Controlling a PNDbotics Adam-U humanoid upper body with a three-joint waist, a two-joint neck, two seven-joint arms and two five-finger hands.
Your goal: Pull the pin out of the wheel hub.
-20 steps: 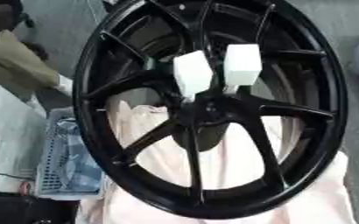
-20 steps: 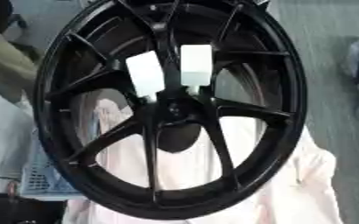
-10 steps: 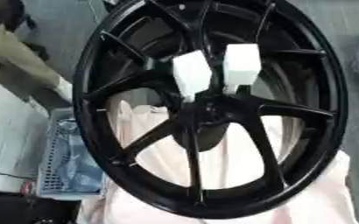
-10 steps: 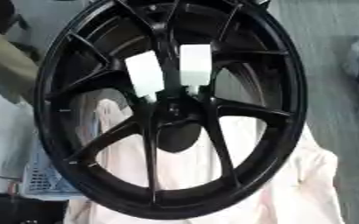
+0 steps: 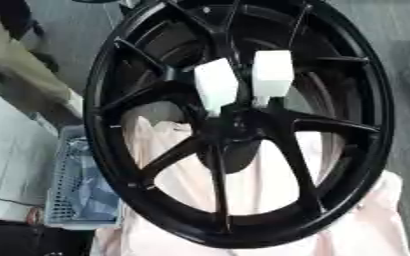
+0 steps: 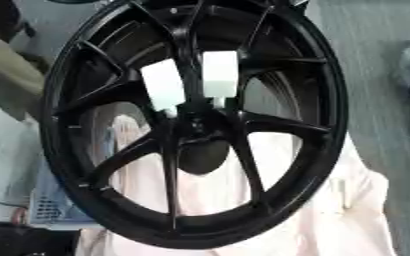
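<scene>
A large black spoked wheel (image 5: 138,65) stands tilted and fills most of both views. Two white block-shaped pins stick out of its hub (image 5: 235,125), just above the centre. The left pin (image 5: 215,86) leans slightly left. The right pin (image 5: 272,72) stands more upright beside it, with a narrow gap between them. Neither of my hands shows in either view.
A pale pink cloth (image 5: 366,225) lies under and behind the wheel's lower half. A grey perforated basket (image 5: 73,200) sits at the lower left, next to a white surface (image 5: 12,160). Grey floor (image 6: 375,60) runs along the right side.
</scene>
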